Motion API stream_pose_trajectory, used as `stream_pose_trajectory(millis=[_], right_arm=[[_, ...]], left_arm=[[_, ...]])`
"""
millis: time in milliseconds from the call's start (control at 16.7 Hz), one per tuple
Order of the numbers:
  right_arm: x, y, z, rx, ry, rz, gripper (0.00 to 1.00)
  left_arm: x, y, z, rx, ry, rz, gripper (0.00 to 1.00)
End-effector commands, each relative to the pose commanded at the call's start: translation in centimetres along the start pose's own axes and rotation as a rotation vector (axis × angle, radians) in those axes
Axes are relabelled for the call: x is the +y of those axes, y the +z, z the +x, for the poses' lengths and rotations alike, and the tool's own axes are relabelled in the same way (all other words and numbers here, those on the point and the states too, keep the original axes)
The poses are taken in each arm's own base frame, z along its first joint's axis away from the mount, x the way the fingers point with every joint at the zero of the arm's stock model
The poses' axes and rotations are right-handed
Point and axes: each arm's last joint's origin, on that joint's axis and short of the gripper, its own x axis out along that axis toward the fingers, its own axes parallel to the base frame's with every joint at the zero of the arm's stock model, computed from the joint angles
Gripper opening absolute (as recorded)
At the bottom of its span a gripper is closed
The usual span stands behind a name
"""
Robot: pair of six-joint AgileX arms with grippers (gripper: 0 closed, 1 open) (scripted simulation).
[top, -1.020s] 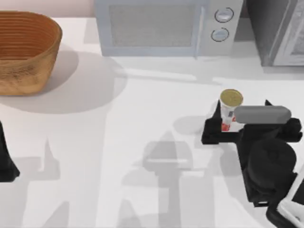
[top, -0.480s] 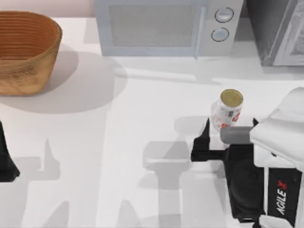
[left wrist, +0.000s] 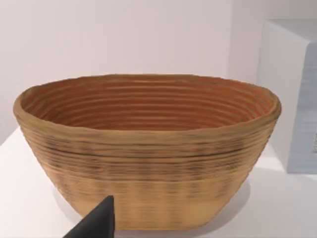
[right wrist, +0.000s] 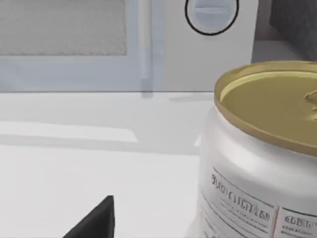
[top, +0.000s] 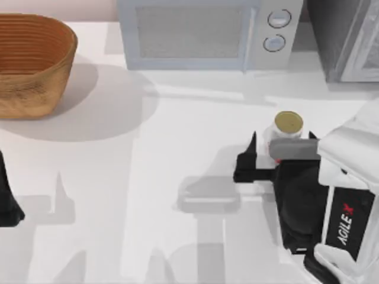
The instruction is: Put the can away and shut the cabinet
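Note:
The can [top: 288, 125], white with a dull gold lid, stands upright on the table's right half, in front of the microwave. My right gripper [top: 283, 138] is open at the can, one black finger on either side of it. The right wrist view has the can [right wrist: 257, 163] very close, its lid and printed label plain, with one fingertip [right wrist: 100, 219] off to the side. At the back right corner stands the cabinet [top: 339, 35], dark grey, with its pale framed door [top: 367, 56] at the picture's edge. My left gripper [top: 7, 204] is parked open at the left edge.
A light grey microwave [top: 201, 32] with two round knobs stands at the back centre. A woven basket [top: 32, 62] sits at the back left, and the left wrist view has the basket [left wrist: 148, 148] close ahead.
My right arm swung round and its white forearm came into view. The gripper drew back from the can, then moved up to it again. The can stayed in place.

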Motion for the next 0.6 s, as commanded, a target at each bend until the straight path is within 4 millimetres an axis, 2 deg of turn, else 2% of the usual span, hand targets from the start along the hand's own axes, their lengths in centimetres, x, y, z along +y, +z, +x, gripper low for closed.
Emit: stream_pose_trajectory(millis=[240,480,600], right_arm=[[-0.1,0.0,2.4,0.000,0.000,0.000,1.00],[-0.1,0.0,2.5,0.000,0.000,0.000,1.00],[-0.1,0.0,2.5,0.000,0.000,0.000,0.85]], left_arm=[[0.0,0.0,0.0,0.000,0.000,0.000,1.00],[0.0,0.0,0.0,0.000,0.000,0.000,1.00],[0.0,0.0,0.0,0.000,0.000,0.000,1.00]])
